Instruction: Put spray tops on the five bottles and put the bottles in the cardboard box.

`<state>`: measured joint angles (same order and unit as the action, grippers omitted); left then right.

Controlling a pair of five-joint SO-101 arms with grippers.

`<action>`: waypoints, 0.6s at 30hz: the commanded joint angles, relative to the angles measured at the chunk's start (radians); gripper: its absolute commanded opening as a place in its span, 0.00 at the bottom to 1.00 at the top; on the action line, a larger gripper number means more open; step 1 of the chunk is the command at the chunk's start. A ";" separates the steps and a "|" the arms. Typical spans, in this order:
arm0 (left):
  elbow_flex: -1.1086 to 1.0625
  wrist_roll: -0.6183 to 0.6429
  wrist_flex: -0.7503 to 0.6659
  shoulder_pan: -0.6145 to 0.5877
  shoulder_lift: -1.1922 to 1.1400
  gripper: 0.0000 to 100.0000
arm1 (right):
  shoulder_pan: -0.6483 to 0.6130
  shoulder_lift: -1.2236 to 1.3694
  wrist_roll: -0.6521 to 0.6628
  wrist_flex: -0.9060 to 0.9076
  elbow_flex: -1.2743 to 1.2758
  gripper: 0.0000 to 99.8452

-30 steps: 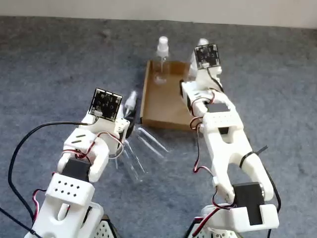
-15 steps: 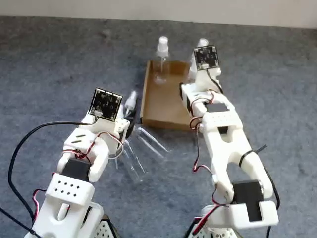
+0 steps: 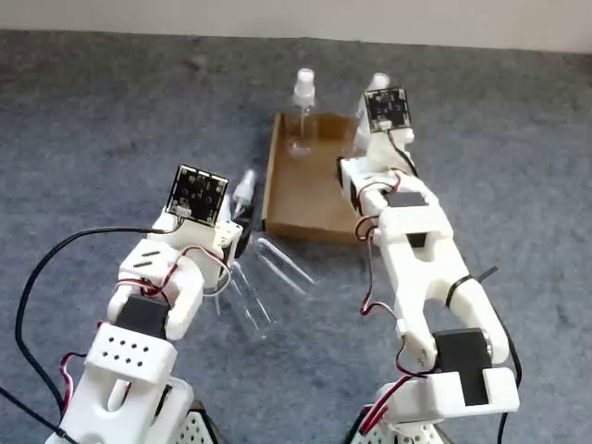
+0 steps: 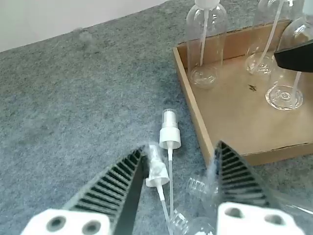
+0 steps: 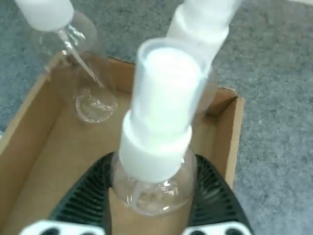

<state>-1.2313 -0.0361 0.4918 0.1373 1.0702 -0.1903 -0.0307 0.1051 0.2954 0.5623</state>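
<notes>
1. Fingers (image 5: 80,196) of the right gripper (image 5: 154,169) pinch the clear body of a capped bottle (image 5: 156,142) from both sides, just below its white spray top (image 5: 164,78). The bottle is upright inside the cardboard box (image 5: 235,132), toward the far right part of the box as the high view shows it.
2. Whether the bottle's base touches the box floor cannot be told. Lower it straight down, keeping it vertical, and do not release until the base is judged to be seated.
3. Keep the held bottle apart from the two other capped bottles (image 5: 95,105) standing at the far end of the box. A sideways nudge would likely tip them, since they are tall, light and narrow at the base.
4. Open the fingers just enough to free the body. Then withdraw straight up, so that the pads do not catch the spray top and drag the bottle over.
5. The left gripper (image 4: 181,152) hangs with its fingers spread over two loose spray tops (image 4: 169,132) on the bench (image 3: 111,111), just beside the box wall. Uncapped bottles (image 3: 282,262) lie next to them. Keep this arm outside the box until the right arm is clear.
</notes>
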 commanded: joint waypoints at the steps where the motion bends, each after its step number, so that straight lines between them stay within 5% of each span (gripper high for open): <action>1: 0.045 -0.005 -0.020 -0.012 0.001 0.17 | 0.013 0.004 -0.008 0.008 -0.013 0.01; 18: 0.045 -0.005 -0.017 -0.012 0.001 0.17 | 0.012 0.001 -0.008 0.008 -0.015 0.12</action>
<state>-1.2313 -0.0361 0.4918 0.1373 1.0702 -0.1903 -0.0307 0.1051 0.2954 0.5623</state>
